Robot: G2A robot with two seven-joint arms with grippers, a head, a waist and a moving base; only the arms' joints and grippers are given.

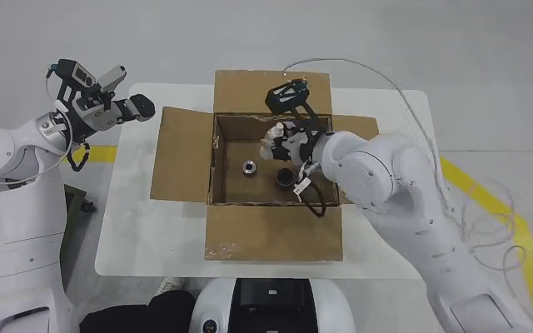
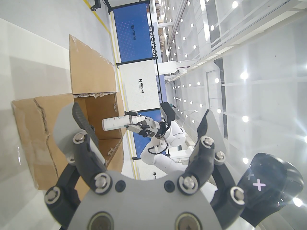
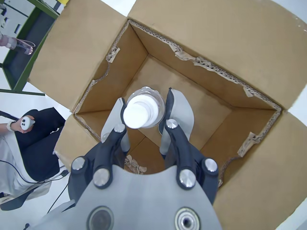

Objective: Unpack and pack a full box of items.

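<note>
The right gripper is clamping a white-capped clear plastic bottle over the open brown cardboard box, toward its 1 o'clock side. A silver-topped round jar and a dark round item are lying inside, so the work is looking partway done. Whether this is packing or unpacking, I cannot tell. The left gripper is hanging spread and empty at the box's 10 o'clock. The white table is standing on pale grey floor, with a yellow stripe running at 9 o'clock.
</note>
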